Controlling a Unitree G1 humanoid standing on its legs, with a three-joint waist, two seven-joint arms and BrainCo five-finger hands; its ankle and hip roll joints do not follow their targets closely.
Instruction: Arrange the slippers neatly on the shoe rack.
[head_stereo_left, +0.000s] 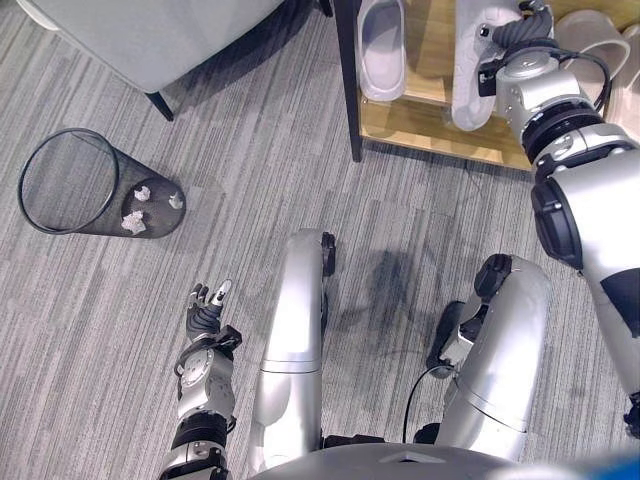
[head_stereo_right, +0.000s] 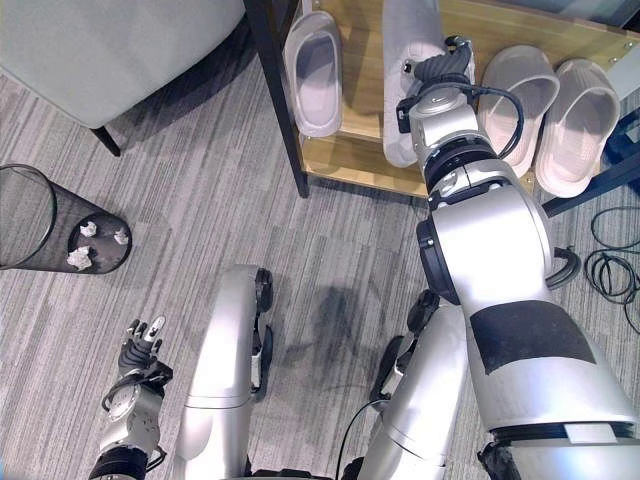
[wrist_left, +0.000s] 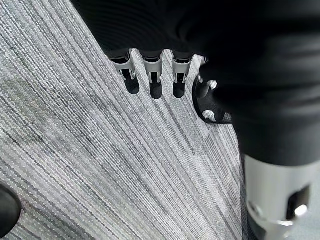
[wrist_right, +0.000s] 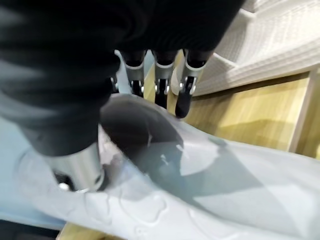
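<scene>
- The right hand (head_stereo_right: 440, 75) reached onto the wooden shoe rack (head_stereo_right: 340, 155) and was gripping a pale grey slipper (head_stereo_right: 405, 40): in the right wrist view its fingers (wrist_right: 184, 92) curled over the slipper's edge, with the thumb under the fold.
- That slipper lay sole up on the shelf, between a matching grey slipper (head_stereo_right: 313, 75) on the left and a beige pair (head_stereo_right: 555, 105) on the right.
- The left hand (head_stereo_left: 208, 315) hung idle low over the carpet, fingers relaxed and empty.
- A wire waste basket (head_stereo_left: 85, 185) stood upright on the floor at far left, well apart from the rack.
- Recommended procedure: turn the held slipper sole down, align it parallel and just beside its grey mate, and release only once it sits flat.
- Caution: avoid nudging the beige pair.
</scene>
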